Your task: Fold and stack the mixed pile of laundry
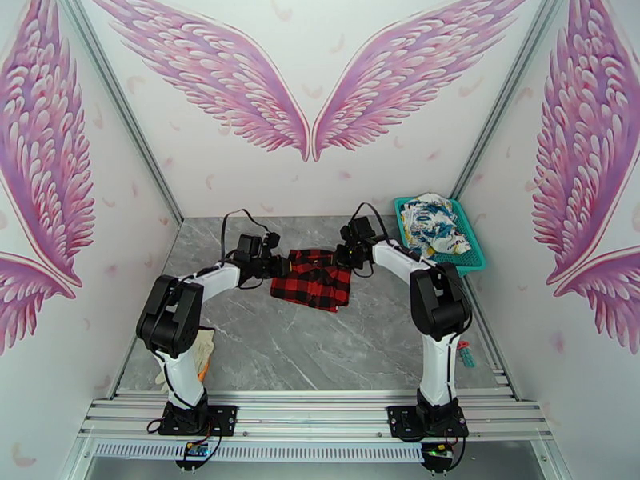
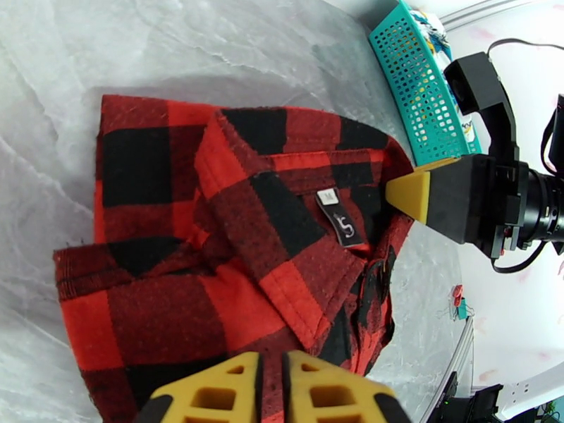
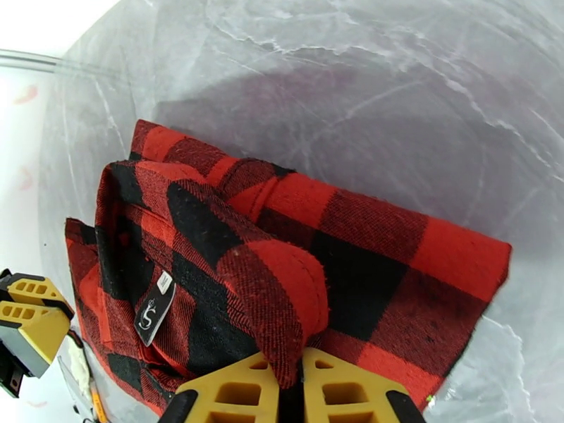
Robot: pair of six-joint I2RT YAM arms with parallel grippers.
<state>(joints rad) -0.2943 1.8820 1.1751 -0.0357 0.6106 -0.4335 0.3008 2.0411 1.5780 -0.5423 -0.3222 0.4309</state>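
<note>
1. The red-and-black check shirt (image 1: 310, 278) lies in a rumpled, folded bundle on the grey worktop (image 1: 320, 354), mid-width and nearer the far edge, with its neck label (image 2: 337, 218) facing up.
2. The left gripper (image 2: 272, 362) is clamped on the shirt's left side.
3. The right gripper (image 3: 289, 366) pinches a fold on its right side.
4. The white printed garment (image 1: 434, 224) sits heaped in the teal basket (image 1: 474, 262) at the far right corner.
5. A beige cloth (image 1: 205, 352) lies by the left edge.

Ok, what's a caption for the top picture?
Left gripper and right gripper hold the checked shirt; white garment in basket.
</note>
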